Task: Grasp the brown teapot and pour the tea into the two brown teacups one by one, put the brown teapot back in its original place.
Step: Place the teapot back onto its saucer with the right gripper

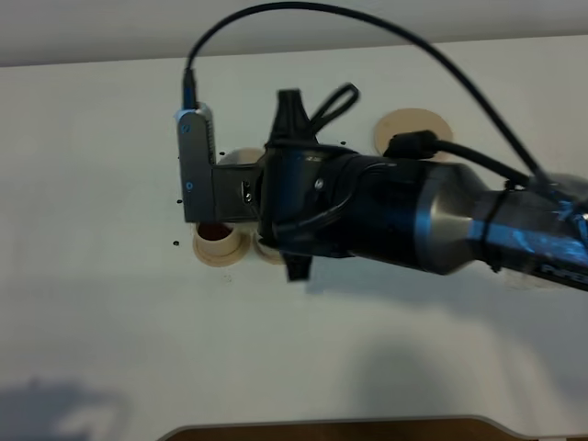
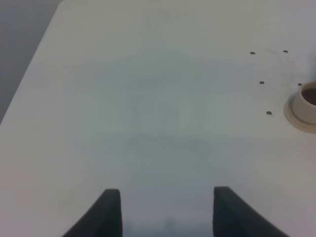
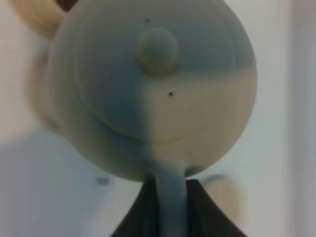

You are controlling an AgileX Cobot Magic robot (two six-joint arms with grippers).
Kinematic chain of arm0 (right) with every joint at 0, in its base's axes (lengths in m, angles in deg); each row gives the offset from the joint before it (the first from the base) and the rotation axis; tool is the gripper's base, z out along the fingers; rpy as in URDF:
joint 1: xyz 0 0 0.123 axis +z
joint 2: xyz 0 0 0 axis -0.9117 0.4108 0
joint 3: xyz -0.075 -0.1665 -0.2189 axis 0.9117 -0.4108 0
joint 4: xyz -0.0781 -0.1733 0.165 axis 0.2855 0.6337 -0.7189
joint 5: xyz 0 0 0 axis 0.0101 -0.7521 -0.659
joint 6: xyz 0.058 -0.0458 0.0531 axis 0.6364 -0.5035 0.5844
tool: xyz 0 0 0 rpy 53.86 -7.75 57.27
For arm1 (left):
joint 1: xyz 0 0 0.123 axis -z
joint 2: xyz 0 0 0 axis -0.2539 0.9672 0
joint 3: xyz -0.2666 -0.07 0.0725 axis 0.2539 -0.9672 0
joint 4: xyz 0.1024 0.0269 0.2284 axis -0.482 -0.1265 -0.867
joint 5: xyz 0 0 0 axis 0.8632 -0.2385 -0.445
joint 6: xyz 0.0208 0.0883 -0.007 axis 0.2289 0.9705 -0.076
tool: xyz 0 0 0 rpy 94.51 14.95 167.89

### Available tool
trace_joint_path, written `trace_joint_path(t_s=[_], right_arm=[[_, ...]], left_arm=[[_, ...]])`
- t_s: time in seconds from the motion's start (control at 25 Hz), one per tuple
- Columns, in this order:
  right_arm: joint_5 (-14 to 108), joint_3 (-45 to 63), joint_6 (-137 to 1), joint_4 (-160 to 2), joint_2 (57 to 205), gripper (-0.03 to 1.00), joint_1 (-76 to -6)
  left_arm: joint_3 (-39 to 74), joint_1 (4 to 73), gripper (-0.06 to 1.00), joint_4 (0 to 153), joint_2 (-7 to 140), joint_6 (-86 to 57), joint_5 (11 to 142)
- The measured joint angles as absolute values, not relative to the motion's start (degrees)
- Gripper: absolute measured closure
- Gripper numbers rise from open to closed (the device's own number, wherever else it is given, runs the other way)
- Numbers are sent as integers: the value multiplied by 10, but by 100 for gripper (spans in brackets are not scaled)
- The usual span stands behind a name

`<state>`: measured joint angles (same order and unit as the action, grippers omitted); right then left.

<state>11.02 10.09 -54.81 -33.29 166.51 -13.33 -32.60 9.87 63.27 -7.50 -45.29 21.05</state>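
My right gripper (image 3: 170, 200) is shut on the loop handle of the brown teapot (image 3: 153, 89). The pot is tipped, its knobbed lid facing the wrist camera. In the exterior high view the right arm (image 1: 386, 216) reaches across the middle and hides the pot. One brown teacup (image 1: 218, 241) holds dark tea and stands on its saucer just beside the wrist; it also shows in the left wrist view (image 2: 306, 103). The second teacup (image 1: 269, 250) peeks out from under the arm. The round saucer disc (image 1: 413, 129) lies bare at the back. My left gripper (image 2: 167, 212) is open and empty, over bare table.
The white table (image 1: 110, 322) bears several small dark dots (image 2: 261, 82) near the cups. A black cable (image 1: 367, 28) arcs over the right arm. A brown edge (image 1: 331, 430) runs along the table's front.
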Motion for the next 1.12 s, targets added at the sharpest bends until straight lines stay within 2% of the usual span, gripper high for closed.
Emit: trace_joint_path(t_s=[0.2,0.44,0.84,1.12], right_arm=[[101,101,-487,-494,1660,86,-132],[139,101,-480,-615,1661,86,-130],[191,101,-467,-631,1743,86,-127],[157,101,-446,-584,1690,86,-134]], left_arm=[[-326,99,49,633,-75,-453,210],[-326,99,49,633,-75,-453,210],[-326,99,49,633,-75,-453,210],[-326,99,49,633,-75,-453,210]])
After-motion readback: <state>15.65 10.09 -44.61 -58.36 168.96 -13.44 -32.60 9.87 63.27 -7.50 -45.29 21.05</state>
